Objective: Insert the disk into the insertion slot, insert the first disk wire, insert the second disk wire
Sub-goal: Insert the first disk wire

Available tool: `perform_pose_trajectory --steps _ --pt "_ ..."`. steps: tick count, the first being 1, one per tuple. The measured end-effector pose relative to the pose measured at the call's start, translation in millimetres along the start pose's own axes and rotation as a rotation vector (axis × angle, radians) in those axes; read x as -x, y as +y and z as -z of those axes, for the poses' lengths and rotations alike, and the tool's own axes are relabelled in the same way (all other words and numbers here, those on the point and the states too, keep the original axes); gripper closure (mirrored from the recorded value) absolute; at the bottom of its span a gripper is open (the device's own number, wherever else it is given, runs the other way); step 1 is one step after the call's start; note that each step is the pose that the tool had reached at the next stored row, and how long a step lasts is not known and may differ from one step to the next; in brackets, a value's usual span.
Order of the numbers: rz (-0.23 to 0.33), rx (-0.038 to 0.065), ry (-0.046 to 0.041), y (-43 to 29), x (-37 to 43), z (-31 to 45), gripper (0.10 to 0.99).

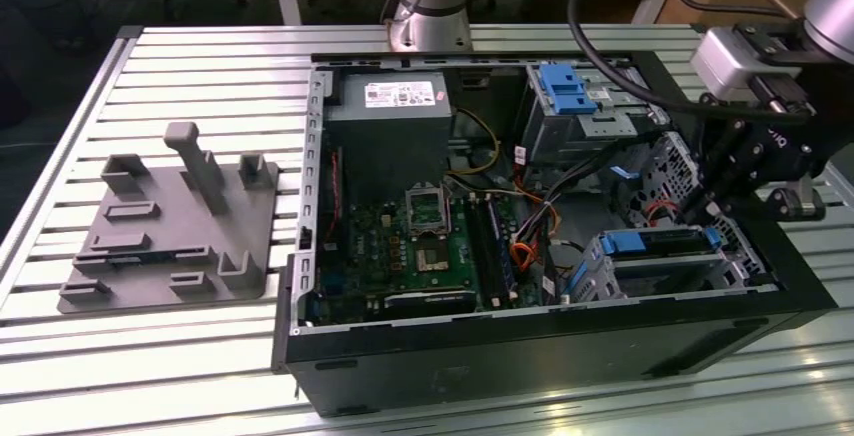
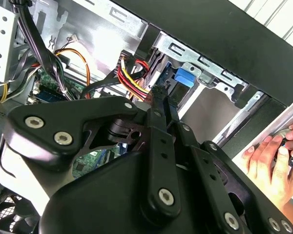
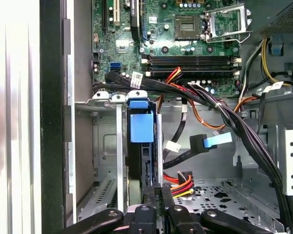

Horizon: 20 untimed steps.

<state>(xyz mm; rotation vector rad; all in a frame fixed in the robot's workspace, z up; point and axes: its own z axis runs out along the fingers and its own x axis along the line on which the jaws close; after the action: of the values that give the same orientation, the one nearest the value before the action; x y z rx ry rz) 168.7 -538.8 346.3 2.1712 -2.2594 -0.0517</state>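
At the exterior view's lower right, the disk [image 1: 654,243] sits in the insertion slot [image 1: 674,274] of the open computer case [image 1: 534,361], with the gripper [image 1: 703,204] just above it. In the second wrist view, its 2 fingers [image 2: 157,114] are together, and a person's hand [image 2: 266,163] rests outside the case. In the first wrist view, the tips are just beside the disk's edge.

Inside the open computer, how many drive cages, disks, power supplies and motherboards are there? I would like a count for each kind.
Drive cages: 2, the tall cage and the insertion slot
Disk: 1
Power supply: 1
Motherboard: 1
Total: 5
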Motion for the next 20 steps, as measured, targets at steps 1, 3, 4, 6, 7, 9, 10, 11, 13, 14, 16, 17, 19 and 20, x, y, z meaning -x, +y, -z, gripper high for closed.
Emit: perform_pose_trajectory --steps 1,3,4,6,7,9,10,11,13,14,16,17,19,20 --pt "0.001 0.000 0.0002 0.0 -0.5 0.0 0.922" --pt "0.001 0.000 0.0000 -0.1 -0.8 -0.4 0.922" --pt "0.001 0.000 0.0000 -0.1 -0.9 -0.6 0.922" --pt "0.001 0.000 0.0002 -0.1 -1.1 -0.8 0.922" --pt "0.001 0.000 0.0002 -0.1 -1.2 -0.9 0.922" --pt "0.001 0.000 0.0000 -0.1 -1.7 -1.4 0.922" --pt "0.001 0.000 0.0002 -0.2 -2.0 -1.5 0.922" --pt "0.001 0.000 0.0002 -0.2 -2.4 -1.7 0.922" --pt "0.001 0.000 0.0002 -0.2 -3.3 -2.1 0.922" --pt "0.001 0.000 0.0000 -0.2 -3.6 -2.3 0.922" --pt "0.001 0.000 -0.0001 -0.3 -4.1 -2.8 0.922" --pt "0.001 0.000 0.0000 -0.3 -4.2 -3.0 0.922" --pt "0.001 0.000 0.0001 -0.3 -4.7 -3.4 0.922" --pt "0.001 0.000 0.0001 -0.3 -4.9 -3.7 0.922"
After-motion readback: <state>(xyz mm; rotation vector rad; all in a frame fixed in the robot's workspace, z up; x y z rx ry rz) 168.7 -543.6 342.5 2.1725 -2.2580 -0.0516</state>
